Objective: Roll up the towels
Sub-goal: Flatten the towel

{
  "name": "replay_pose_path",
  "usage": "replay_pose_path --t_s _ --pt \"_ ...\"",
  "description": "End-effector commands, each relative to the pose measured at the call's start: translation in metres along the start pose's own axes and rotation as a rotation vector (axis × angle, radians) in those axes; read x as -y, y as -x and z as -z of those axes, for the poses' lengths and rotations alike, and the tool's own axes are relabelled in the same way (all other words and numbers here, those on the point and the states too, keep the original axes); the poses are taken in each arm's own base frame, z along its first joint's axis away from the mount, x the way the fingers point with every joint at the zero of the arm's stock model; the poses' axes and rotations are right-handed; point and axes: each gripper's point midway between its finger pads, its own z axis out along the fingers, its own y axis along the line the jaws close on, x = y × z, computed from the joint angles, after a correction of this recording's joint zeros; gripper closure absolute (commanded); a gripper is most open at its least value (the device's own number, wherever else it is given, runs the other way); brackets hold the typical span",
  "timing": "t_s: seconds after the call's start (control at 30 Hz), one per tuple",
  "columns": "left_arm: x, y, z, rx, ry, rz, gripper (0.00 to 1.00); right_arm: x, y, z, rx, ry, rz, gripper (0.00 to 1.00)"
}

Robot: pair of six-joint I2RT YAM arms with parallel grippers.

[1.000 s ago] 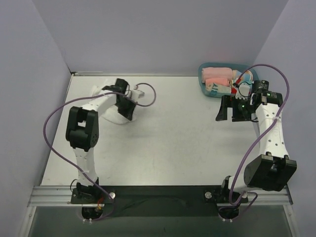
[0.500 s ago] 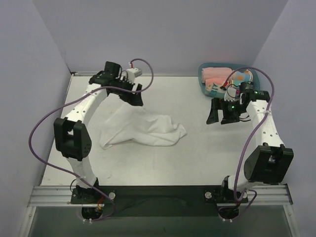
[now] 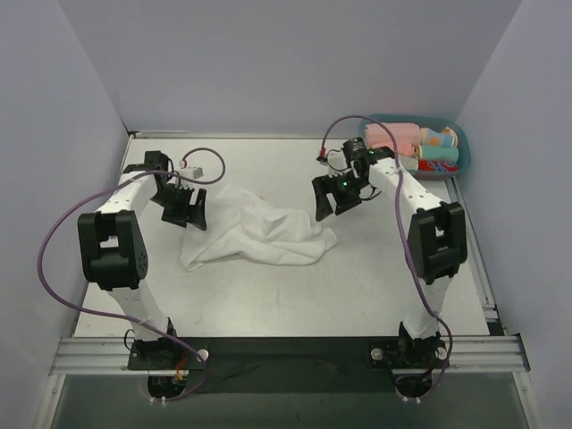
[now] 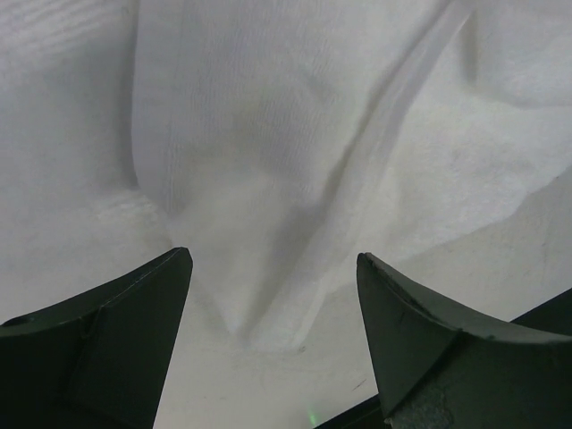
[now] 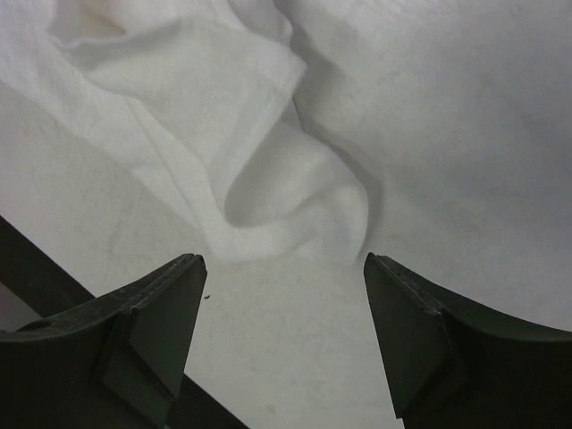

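A white towel [image 3: 259,234] lies crumpled on the table, left of centre. My left gripper [image 3: 185,214] hangs open over its upper left edge. In the left wrist view the towel [image 4: 295,134] fills most of the picture, and a pointed fold ends just ahead of the open left gripper [image 4: 273,268], which holds nothing. My right gripper [image 3: 333,206] is open above the towel's right corner. In the right wrist view that curled corner [image 5: 286,192] lies just beyond the right gripper [image 5: 281,264], with bare table between its fingers.
A teal basket [image 3: 460,147] stands at the back right with rolled pink cloths [image 3: 398,136] and coloured cloths [image 3: 438,143] in it. Grey walls close in the table on the left, back and right. Purple cables loop off both arms.
The left gripper let go of the towel, which dropped and spread on the table, then moved to its left edge. The right arm swung left from the basket to the towel's right corner.
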Motion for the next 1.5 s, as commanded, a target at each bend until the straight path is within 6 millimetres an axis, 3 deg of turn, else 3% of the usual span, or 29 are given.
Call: replay_pose_path --t_s 0.0,0.13,0.3,0.33,0.37,0.43,0.53,0.6,0.67,0.8,0.93,0.97,1.07,1.1,1.17,1.2,1.27,1.47 --pt "-0.003 -0.016 0.014 -0.018 0.069 -0.021 0.15 -0.011 0.028 -0.022 0.009 -0.016 0.040 0.26" --pt "-0.010 -0.050 0.005 -0.102 0.099 0.015 0.14 -0.019 0.042 -0.049 -0.017 0.010 0.064 0.24" --pt "-0.011 -0.063 -0.006 -0.134 0.097 0.047 0.16 -0.021 0.043 -0.069 -0.048 0.040 0.040 0.28" --pt "-0.012 -0.065 -0.008 -0.141 0.097 0.060 0.17 -0.022 0.042 -0.071 -0.052 0.048 0.035 0.30" --pt "-0.013 -0.064 -0.010 -0.145 0.095 0.069 0.18 -0.021 0.040 -0.075 -0.063 0.059 0.022 0.41" --pt "-0.011 -0.064 -0.014 -0.150 0.072 0.087 0.24 -0.031 0.038 -0.075 -0.066 0.123 0.005 0.51" --pt "-0.011 -0.060 -0.018 -0.150 0.049 0.112 0.37 -0.040 0.038 -0.065 -0.049 0.215 -0.035 0.73" --pt "-0.012 -0.058 -0.020 -0.149 0.043 0.119 0.48 -0.032 0.040 -0.053 -0.027 0.231 -0.081 1.00" --pt "-0.013 -0.057 -0.022 -0.152 0.037 0.124 0.55 -0.026 0.037 -0.040 -0.008 0.249 -0.123 1.00" --pt "-0.017 -0.055 -0.023 -0.153 0.036 0.130 0.70 0.016 0.026 -0.008 0.051 0.198 -0.231 1.00" --pt "-0.022 -0.055 -0.024 -0.163 0.044 0.138 0.90 0.036 0.011 0.024 0.107 0.132 -0.262 1.00" --pt "-0.025 -0.056 -0.024 -0.169 0.059 0.137 1.00 0.042 0.000 0.025 0.098 0.110 -0.282 1.00" --pt "-0.031 -0.060 -0.022 -0.183 0.082 0.138 1.00 0.062 -0.015 0.052 0.149 0.033 -0.335 1.00" --pt "-0.034 -0.061 -0.022 -0.185 0.090 0.134 1.00 0.067 -0.031 0.052 0.128 0.005 -0.363 1.00" --pt "-0.037 -0.063 -0.019 -0.182 0.099 0.133 1.00 0.087 -0.048 0.076 0.176 -0.061 -0.413 1.00" --pt "-0.040 -0.065 -0.018 -0.185 0.105 0.133 1.00 0.094 -0.069 0.075 0.145 -0.099 -0.439 1.00" --pt "-0.042 -0.067 -0.017 -0.187 0.114 0.131 1.00 0.101 -0.093 0.088 0.134 -0.147 -0.418 1.00" --pt "-0.045 -0.085 -0.011 -0.232 0.141 0.092 1.00 0.117 -0.168 0.094 -0.039 -0.274 -0.381 1.00"
